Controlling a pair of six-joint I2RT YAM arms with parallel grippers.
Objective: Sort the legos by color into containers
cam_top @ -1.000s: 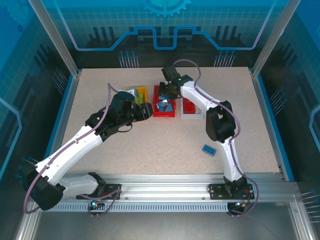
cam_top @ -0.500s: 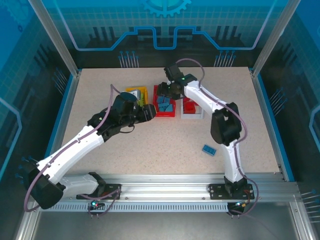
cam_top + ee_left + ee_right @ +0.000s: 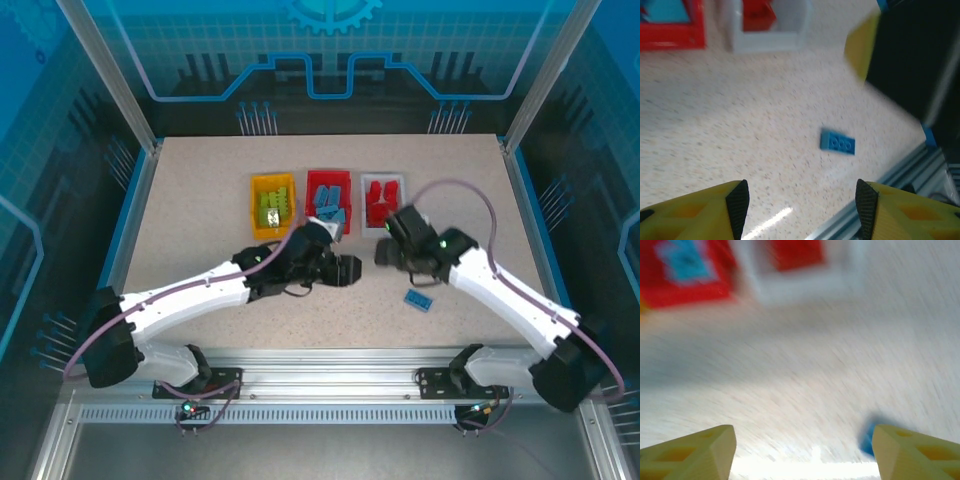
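Observation:
One blue lego (image 3: 419, 299) lies flat on the table at the front right, and shows as a blue lego (image 3: 837, 142) ahead of my left gripper and a blurred blue lego (image 3: 869, 437) by my right finger. The yellow bin (image 3: 254, 205) holds green legos, the red bin (image 3: 330, 178) blue ones, the white bin (image 3: 383, 180) red ones. My left gripper (image 3: 348, 270) (image 3: 801, 207) hangs open and empty over bare table in front of the red bin. My right gripper (image 3: 384, 252) (image 3: 802, 452) is open and empty in front of the white bin.
The two grippers are close, facing each other at mid-table. The right arm (image 3: 910, 55) fills the upper right of the left wrist view. A metal rail (image 3: 330, 358) runs along the table's near edge, in front of the blue lego.
Both arms have pulled back from the bins toward mid-table. The right gripper left the red bin and its jaws spread wide. The left gripper left the yellow bin and swung right.

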